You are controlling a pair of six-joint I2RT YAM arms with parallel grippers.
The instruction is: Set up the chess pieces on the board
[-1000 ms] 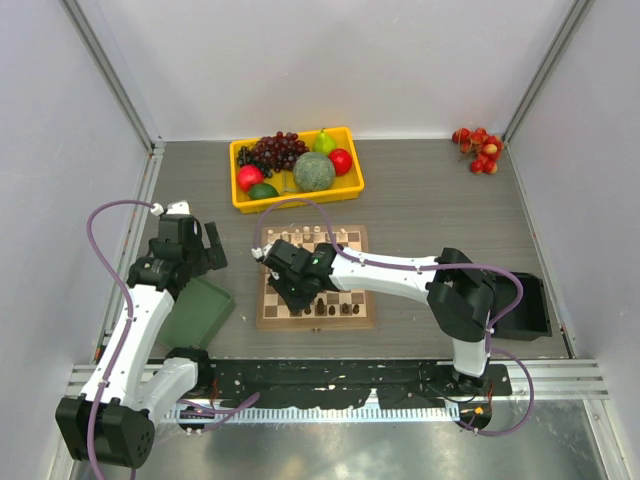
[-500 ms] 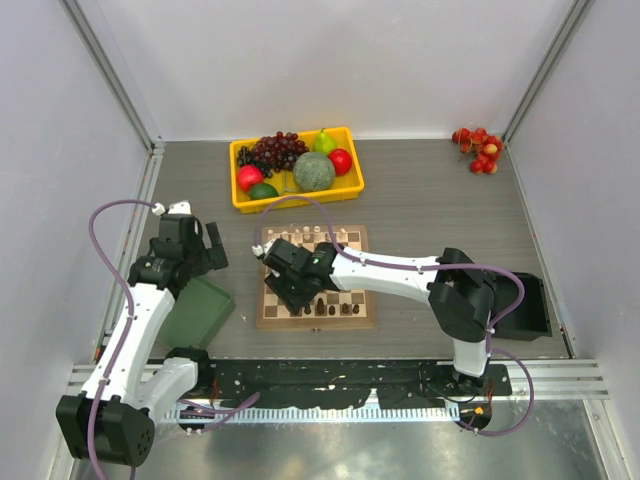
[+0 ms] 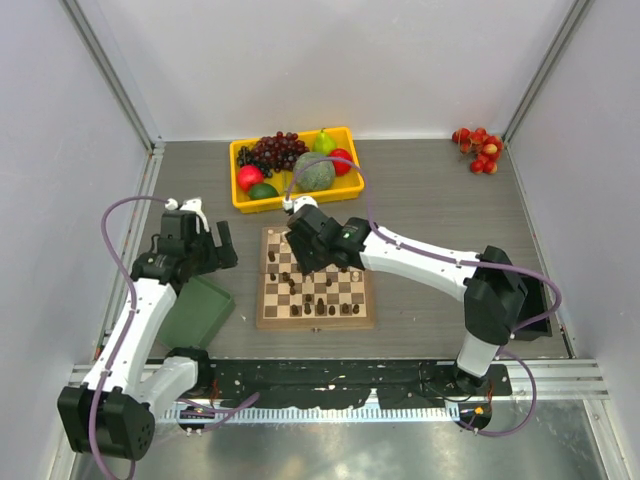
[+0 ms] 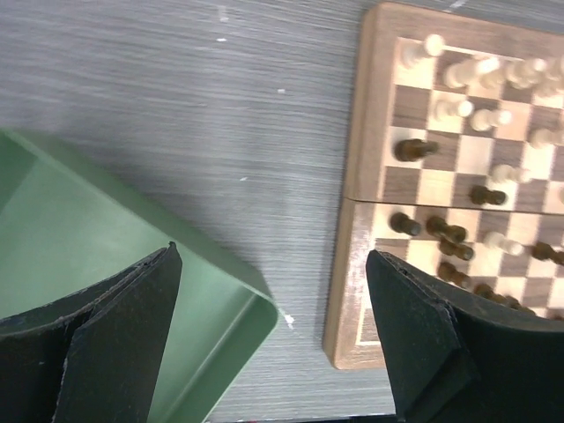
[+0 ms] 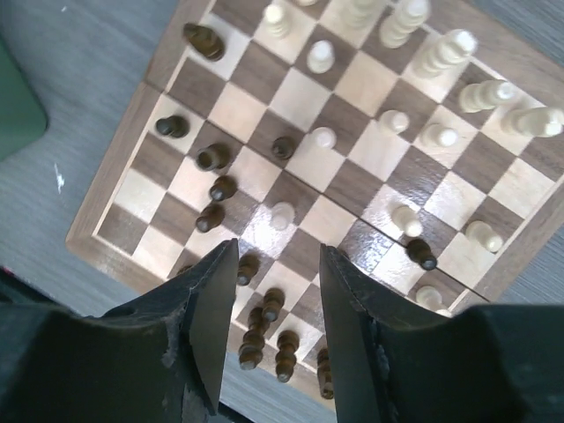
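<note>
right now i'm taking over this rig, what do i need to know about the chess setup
The left gripper is open and empty, above the table between the green tray and the board.
The right gripper is open and empty, above the board.
Done: pale pieces mostly fill the far rows, dark pieces the near rows.
Left: several strays on middle squares need home squares.

Noted over the board (image 5: 348, 189): right gripper (image 5: 278, 256), jaws parted, holding nothing. Pale chess pieces (image 5: 324, 137) mostly toward upper right; dark chess pieces (image 5: 214, 157) mostly toward lower left.
</note>
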